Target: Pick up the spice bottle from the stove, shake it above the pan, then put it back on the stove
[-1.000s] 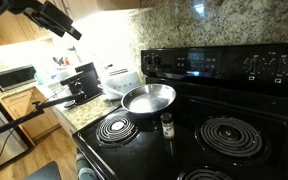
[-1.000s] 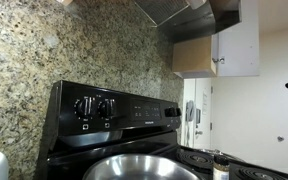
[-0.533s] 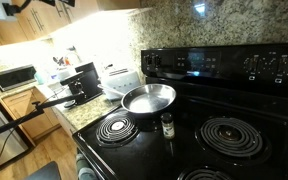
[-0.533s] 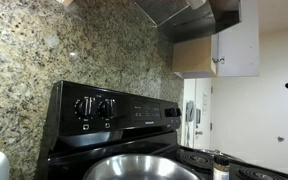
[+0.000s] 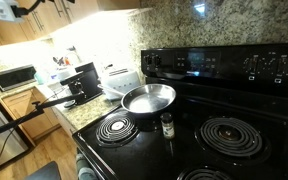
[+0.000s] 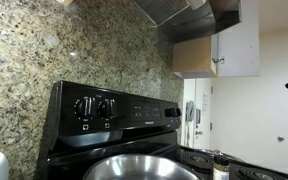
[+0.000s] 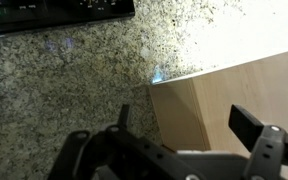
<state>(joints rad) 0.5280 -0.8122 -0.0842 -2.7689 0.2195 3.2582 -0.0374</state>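
In both exterior views the black stove carries the silver pan on a back burner. The spice bottle, clear with a dark cap, stands upright just in front of the pan, between the coil burners. Only a part of my arm shows at the top-left corner of an exterior view, far above and away from the stove. In the wrist view my gripper is open with nothing between its fingers. It faces a granite wall and a wooden cabinet.
Coil burners lie at the stove's front. A counter beside the stove holds a black appliance, a white one and a microwave. Knobs sit on the back panel under a range hood.
My arm has risen and drawn back toward the top-left corner of an exterior view, almost leaving it. The pan and the bottle have not moved.
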